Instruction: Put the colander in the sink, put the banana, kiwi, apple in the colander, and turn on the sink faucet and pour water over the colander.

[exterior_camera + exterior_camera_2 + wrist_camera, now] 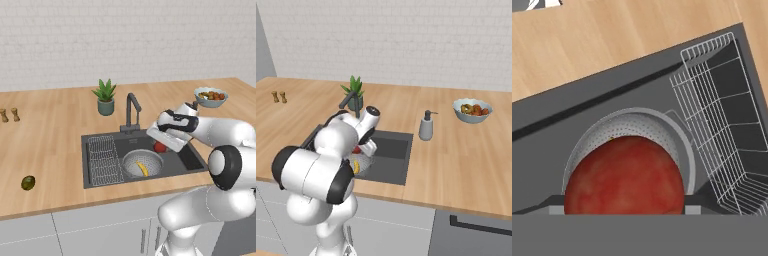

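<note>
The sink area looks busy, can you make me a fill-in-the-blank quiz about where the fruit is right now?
1. The banana lies inside the ____.
2. The gripper holds the ____ above the sink.
3. The kiwi sits on the wooden ____, left of the sink.
4. The wire rack sits at the ____ end of the sink in the left base view.

Missing words: colander; apple; counter; left

apple (624, 175) red | banana (142, 168) yellow | kiwi (28, 182) olive-brown | colander (662, 131) grey, perforated | sink (192, 159) dark grey
</note>
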### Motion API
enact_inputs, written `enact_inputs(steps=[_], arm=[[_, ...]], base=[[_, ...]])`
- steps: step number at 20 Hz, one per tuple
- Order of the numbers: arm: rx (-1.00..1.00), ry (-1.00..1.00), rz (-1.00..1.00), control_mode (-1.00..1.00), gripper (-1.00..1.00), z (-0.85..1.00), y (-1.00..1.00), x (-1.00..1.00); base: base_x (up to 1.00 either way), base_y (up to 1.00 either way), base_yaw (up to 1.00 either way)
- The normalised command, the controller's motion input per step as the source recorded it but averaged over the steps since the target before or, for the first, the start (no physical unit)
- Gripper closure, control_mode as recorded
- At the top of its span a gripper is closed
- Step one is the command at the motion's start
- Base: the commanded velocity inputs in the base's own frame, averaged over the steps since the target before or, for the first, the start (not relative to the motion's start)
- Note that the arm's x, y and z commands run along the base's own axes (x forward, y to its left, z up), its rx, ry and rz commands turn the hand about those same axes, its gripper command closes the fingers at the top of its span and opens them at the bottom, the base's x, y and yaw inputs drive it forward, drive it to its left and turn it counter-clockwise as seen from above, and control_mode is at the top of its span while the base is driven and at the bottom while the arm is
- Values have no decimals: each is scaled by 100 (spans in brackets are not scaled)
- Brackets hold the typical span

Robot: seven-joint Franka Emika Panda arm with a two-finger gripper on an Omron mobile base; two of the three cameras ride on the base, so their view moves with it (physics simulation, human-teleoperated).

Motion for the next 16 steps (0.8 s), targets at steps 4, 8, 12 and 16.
enact_inputs(steps=[4,8,12,16], arm=[[0,0,1,-100,100,-32,14,0],[0,1,1,-100,100,-38,4,0],[0,6,0,-100,100,-34,0,5],[0,11,0,-100,100,-31,0,4]], base=[[0,0,0],[0,0,0],[0,0,0],[0,0,0]])
